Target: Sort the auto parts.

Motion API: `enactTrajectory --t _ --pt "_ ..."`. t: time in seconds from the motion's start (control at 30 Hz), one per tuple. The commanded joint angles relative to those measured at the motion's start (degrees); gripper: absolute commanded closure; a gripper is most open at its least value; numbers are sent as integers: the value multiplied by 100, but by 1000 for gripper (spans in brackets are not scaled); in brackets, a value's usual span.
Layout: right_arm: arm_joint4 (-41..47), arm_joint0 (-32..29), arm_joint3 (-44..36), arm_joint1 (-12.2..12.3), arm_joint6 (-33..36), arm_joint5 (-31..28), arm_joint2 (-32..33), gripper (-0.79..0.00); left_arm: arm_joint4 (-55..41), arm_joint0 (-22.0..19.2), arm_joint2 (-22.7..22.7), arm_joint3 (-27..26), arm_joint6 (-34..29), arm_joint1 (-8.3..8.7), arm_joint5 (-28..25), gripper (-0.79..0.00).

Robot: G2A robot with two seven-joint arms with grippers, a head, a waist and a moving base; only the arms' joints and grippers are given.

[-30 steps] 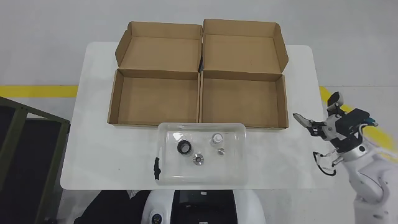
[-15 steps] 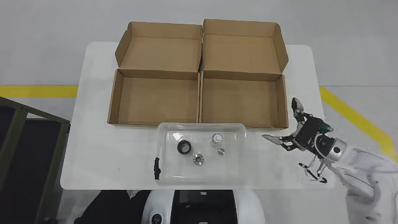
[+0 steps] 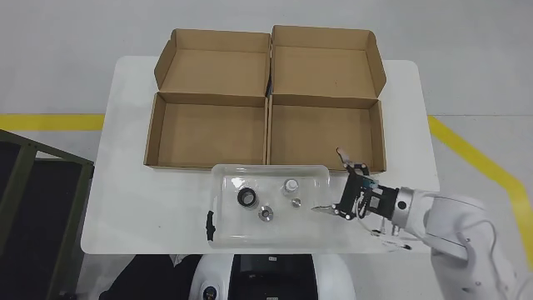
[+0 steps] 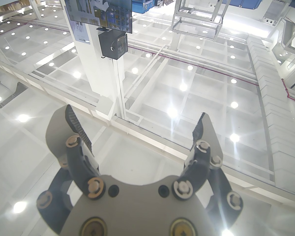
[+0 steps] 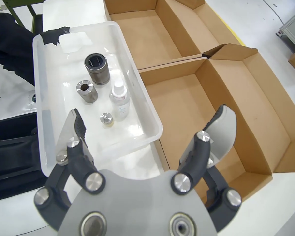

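Observation:
A clear plastic tray (image 3: 271, 167) at the table's near edge holds a dark cylindrical bearing (image 3: 246, 197), a smaller metal cylinder (image 3: 265, 212), a small clear bottle (image 3: 291, 186) and a little metal knob (image 3: 296, 202). My right gripper (image 3: 325, 180) hangs open at the tray's right end, above its rim. In the right wrist view the right gripper (image 5: 148, 111) spreads wide, with the bearing (image 5: 97, 68), cylinder (image 5: 86, 91), bottle (image 5: 119, 100) and knob (image 5: 106, 119) beyond it. My left gripper (image 4: 135, 112) is open with nothing in it and points up at a ceiling.
Two open cardboard boxes, left (image 3: 208, 133) and right (image 3: 321, 137), stand side by side behind the tray with lids folded back. A black scrap (image 3: 210, 223) sticks out at the tray's left near corner. Bare white table (image 3: 125, 192) lies to both sides.
The right arm has swung from the table's right edge leftward to the tray's right end, its gripper staying open. The parts in the tray have not moved.

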Motion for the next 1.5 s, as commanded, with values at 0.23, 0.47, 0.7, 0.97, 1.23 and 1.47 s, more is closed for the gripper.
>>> enactTrajectory --t 0.23,0.47,0.7,0.97,1.23,1.47 --pt "172 548 228 25 612 -10 -871 -785 0 0 0 0 0 0 0 -785" --pt "211 850 453 42 777 53 -1298 -785 0 0 0 0 0 0 0 -785" --pt "186 1139 759 52 848 154 -1627 -785 0 0 0 0 0 0 0 -785" --pt "216 1273 975 84 858 228 -1811 -785 0 0 0 0 0 0 0 -785" --pt "209 1303 1102 124 799 293 -1920 -591 0 0 0 0 0 0 0 -785" --pt "157 1337 1152 161 753 319 -1983 -517 0 0 0 0 0 0 0 -785"
